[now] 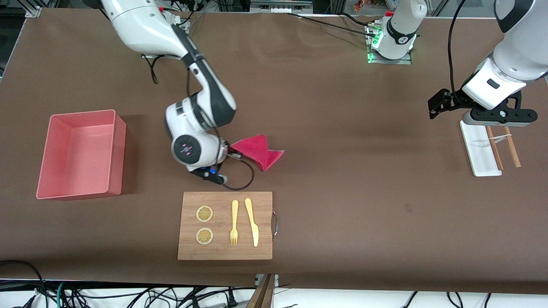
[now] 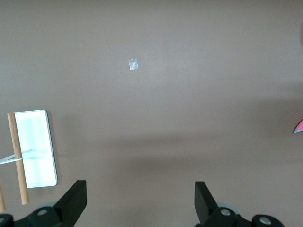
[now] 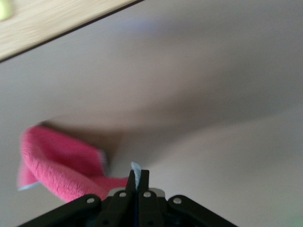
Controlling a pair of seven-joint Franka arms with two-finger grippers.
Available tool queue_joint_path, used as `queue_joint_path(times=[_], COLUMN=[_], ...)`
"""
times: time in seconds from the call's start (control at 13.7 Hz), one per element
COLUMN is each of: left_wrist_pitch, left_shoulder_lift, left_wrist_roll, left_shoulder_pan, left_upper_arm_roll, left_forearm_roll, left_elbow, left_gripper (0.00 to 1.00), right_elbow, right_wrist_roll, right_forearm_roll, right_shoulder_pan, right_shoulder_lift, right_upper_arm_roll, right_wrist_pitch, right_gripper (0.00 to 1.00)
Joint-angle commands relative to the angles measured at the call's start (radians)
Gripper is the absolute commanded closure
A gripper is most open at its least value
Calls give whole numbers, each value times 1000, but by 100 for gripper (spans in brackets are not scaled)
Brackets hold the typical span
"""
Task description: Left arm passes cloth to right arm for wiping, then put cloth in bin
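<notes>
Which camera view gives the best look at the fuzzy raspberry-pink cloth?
The front view: the fuzzy raspberry-pink cloth shows almost whole, draped from the shut right gripper, farther from the camera than the wooden cutting board. The right wrist view shows a blurred fold of it; the left wrist view catches only a sliver at the edge.

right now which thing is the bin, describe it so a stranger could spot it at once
Start at the wooden cutting board near the front edge of the brown table, then look toward the right arm's end of the table. The bin lies there alone: an empty salmon-pink rectangular box with low walls, paler than the raspberry cloth and much larger than the white tray.
</notes>
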Motion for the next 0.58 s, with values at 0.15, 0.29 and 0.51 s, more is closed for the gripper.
queue_joint_path(times=[0.15,0.29,0.51], left_wrist_pitch=[-7,-10,-13], left_shoulder_lift=[-2,-1,-1], left_wrist_roll=[-7,-7,-7], left_shoulder_pan=[-2,-2,-3], left_upper_arm_roll=[-3,-3,-3], left_forearm_roll=[-8,-8,-9], left_elbow=[9,10,10], left_gripper=[0,0,0], right_elbow=[-8,-7,1], right_wrist_roll=[-236,-380,-463], right_forearm_roll=[-154,-164,-165], right_shoulder_pan=[-149,-177,-177], right_shoulder_lift=[-22,-48,-117], right_upper_arm_roll=[-6,-58,-131], right_wrist_pitch=[-158,-203,-292], right_gripper=[100,100,100])
